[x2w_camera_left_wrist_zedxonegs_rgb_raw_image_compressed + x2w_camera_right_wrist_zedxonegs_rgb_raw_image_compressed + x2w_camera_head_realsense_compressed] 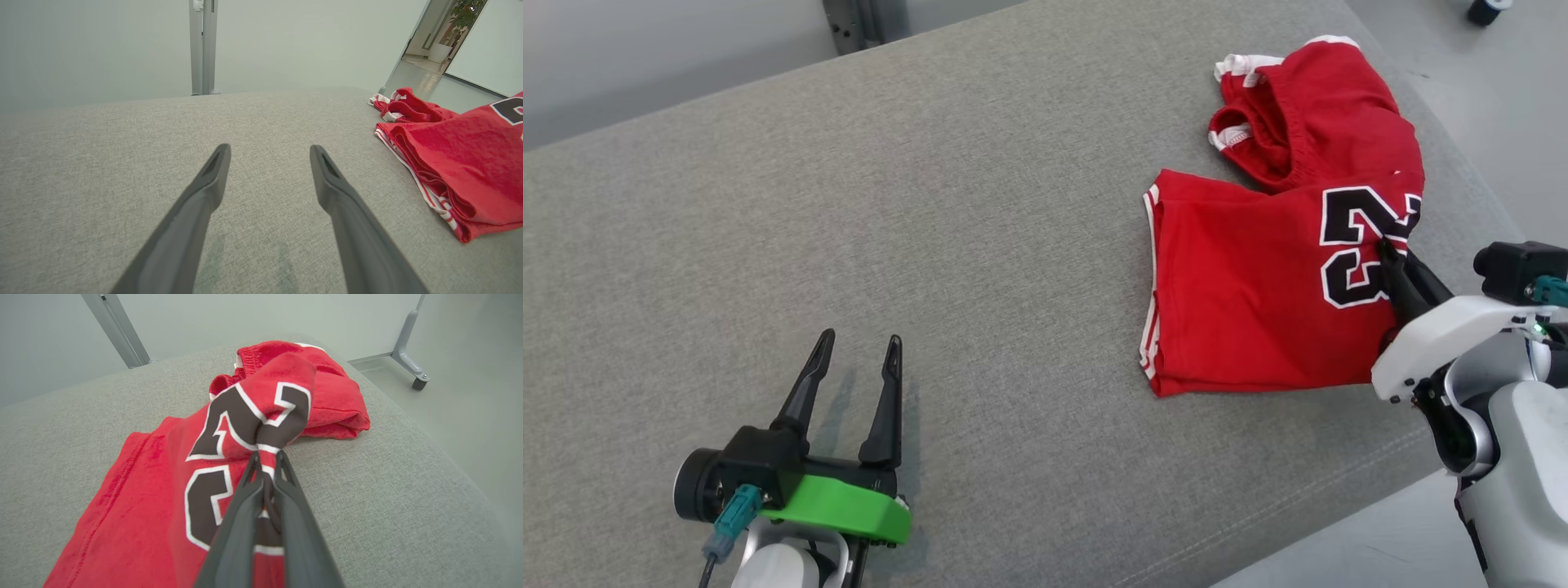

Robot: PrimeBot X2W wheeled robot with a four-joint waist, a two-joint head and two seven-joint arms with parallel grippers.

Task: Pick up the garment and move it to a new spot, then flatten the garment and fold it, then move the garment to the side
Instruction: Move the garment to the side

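The garment is a red jersey with white trim and a black number, lying rumpled near the right edge of the grey cushioned surface. My right gripper is shut on the garment at the number, pinching a bunch of cloth between its fingertips. In the right wrist view the pinched fabric rises in a fold above the tips. My left gripper stands open at the lower left, well apart from the garment, nothing between its fingers. The left wrist view shows the garment off to its right.
The grey surface ends close to the garment on the right, with pale floor beyond. A metal frame leg with a caster stands on the floor there. Another grey post rises behind the far edge.
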